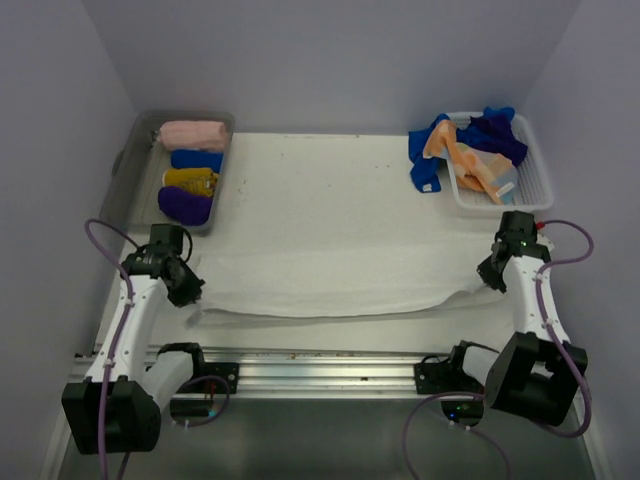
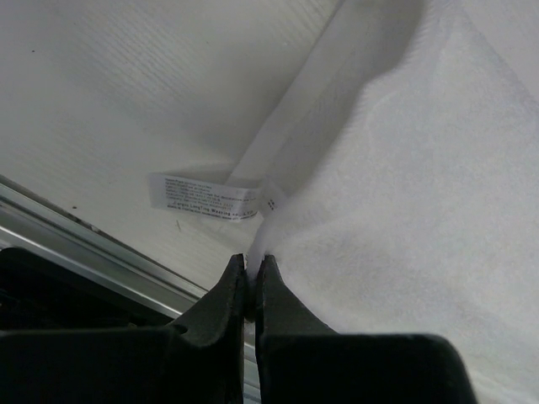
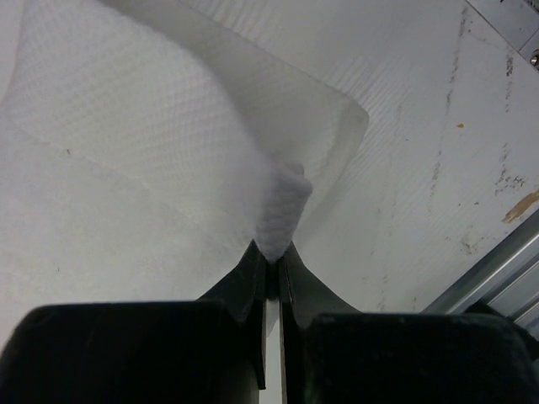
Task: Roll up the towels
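Two pairs of jaws are clenched tight: the left gripper pinches the near-left corner of the white towel beside its care label, and the right gripper bunches the near-right corner. The towel spreads over the table toward 12 o'clock from both grips, its long axis running 9 to 3 o'clock, each arm nearest its own end. Beyond sit a tray of rolled towels at 10 o'clock and a basket of loose ones at 2 o'clock.
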{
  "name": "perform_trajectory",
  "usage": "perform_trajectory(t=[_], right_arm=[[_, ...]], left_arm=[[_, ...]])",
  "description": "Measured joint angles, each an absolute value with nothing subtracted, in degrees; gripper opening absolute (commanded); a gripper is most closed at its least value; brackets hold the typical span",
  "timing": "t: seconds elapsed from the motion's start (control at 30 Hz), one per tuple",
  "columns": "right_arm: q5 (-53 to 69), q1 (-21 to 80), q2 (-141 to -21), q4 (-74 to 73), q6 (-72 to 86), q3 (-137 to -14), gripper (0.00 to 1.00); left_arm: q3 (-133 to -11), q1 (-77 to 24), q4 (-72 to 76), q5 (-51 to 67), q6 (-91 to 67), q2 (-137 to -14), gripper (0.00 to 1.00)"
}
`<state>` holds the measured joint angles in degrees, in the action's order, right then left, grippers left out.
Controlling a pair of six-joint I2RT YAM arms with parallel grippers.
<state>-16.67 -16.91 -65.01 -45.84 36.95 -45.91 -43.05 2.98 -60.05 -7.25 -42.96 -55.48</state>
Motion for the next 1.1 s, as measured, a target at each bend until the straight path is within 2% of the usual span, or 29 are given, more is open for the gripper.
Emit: perform_trajectory(t=[0.57, 0.93, 1.1], right_arm=[[-14.9, -17.0, -67.8, -43.1, 37.5, -45.4, 0.00], [-11.8, -17.0, -74.1, -41.4, 39.9, -57.8, 0.00], [-10.6, -17.1, -76.3, -40.1, 40.9, -59.2, 0.00]], left_arm=[[-42.6, 3.0, -61.6, -8.2, -44.3, -57.5, 0.00], [-54.2, 3.0, -60.2, -9.6, -43.1, -62.8, 0.00], [-56.3, 3.0, -58.5, -9.6, -42.5, -64.4, 0.00]])
